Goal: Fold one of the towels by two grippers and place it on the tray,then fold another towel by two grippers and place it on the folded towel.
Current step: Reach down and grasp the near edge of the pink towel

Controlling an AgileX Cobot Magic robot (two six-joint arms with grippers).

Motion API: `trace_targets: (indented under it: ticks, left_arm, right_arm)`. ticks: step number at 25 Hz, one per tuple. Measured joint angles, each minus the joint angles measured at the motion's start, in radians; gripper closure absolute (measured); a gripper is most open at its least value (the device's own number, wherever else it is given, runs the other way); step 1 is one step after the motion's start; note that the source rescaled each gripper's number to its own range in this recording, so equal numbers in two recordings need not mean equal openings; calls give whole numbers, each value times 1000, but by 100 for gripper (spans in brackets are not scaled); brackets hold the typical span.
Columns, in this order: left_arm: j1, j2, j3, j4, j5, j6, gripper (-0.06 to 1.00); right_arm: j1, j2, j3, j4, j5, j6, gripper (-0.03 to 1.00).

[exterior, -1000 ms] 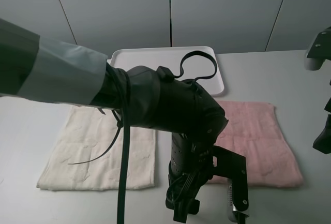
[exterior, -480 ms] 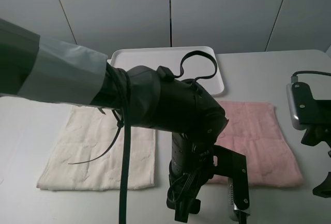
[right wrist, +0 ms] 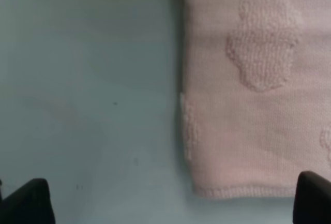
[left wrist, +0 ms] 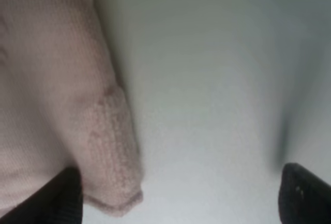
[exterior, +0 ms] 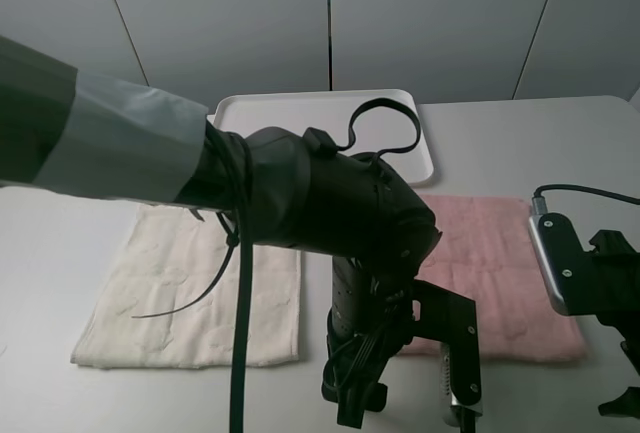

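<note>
Both left gripper [left wrist: 186, 195] and right gripper [right wrist: 170, 200] hover spread over the near corners of the pink towel [exterior: 500, 253], probably soft, light and limp: pinch there.

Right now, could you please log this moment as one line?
left gripper open | right gripper open | pink towel flat, ungripped
</note>
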Motion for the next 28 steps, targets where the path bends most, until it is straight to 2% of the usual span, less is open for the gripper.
trace_targets:
  ticks: [15,21,28]
  left_arm:
    - [0,0,0,0,0,0,-3]
    - [0,0,0,0,0,0,-3]
    - [0,0,0,0,2,0,-3]
  right_arm:
    - [1,36,0,0,-15,-23,-3]
    - [1,145,4,-20,-114,-27,-3]
    - [1,213,6,-51,-134,-27,-3]
